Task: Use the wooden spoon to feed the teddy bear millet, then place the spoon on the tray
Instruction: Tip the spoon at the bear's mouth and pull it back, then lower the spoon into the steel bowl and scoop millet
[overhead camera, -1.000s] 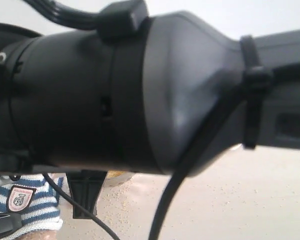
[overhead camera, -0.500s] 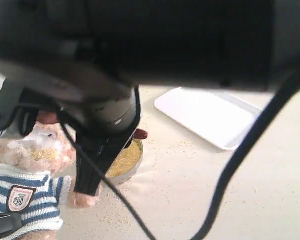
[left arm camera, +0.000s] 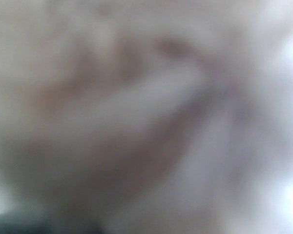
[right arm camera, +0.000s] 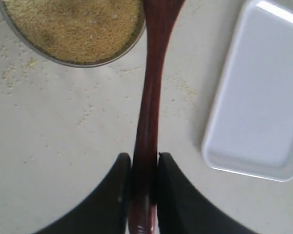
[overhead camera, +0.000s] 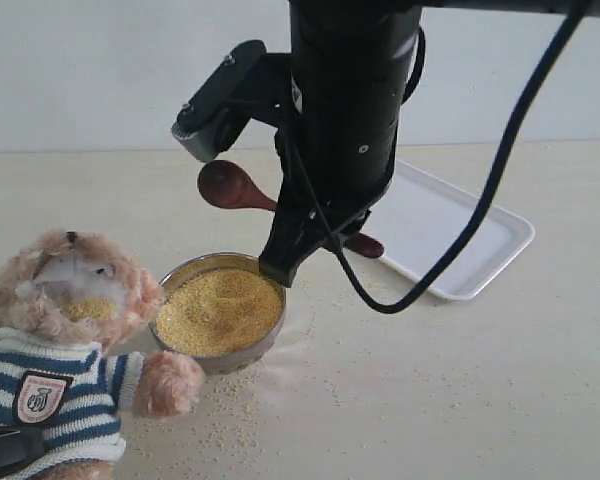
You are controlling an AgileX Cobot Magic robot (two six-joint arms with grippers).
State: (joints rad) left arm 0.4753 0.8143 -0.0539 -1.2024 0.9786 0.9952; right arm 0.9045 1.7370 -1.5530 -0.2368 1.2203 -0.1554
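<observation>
The teddy bear (overhead camera: 50, 385) sits at the left in its striped shirt, with yellow grains stuck on its white muzzle. Beside its paw stands the metal bowl (overhead camera: 216, 359), full of millet (overhead camera: 220, 312). My right gripper (overhead camera: 308, 238) hangs just above and behind the bowl, shut on the handle of the wooden spoon (overhead camera: 228, 186), whose oval bowl points left in the air. In the right wrist view my gripper (right arm camera: 144, 158) pinches the spoon handle (right arm camera: 151, 92) between both fingers, with millet (right arm camera: 73, 24) and the tray (right arm camera: 263, 97) beyond. The left wrist view is only a beige blur.
The white tray (overhead camera: 470, 245) lies behind and to the right of the bowl. Loose grains (overhead camera: 230, 410) are scattered on the beige table in front of the bowl. My left gripper (overhead camera: 0, 452) shows at the bottom left corner over the front of the bear's shirt.
The right arm, which filled the exterior view, has drawn back from the camera. The spoon now hangs behind the bowl, away from the bear's face.
</observation>
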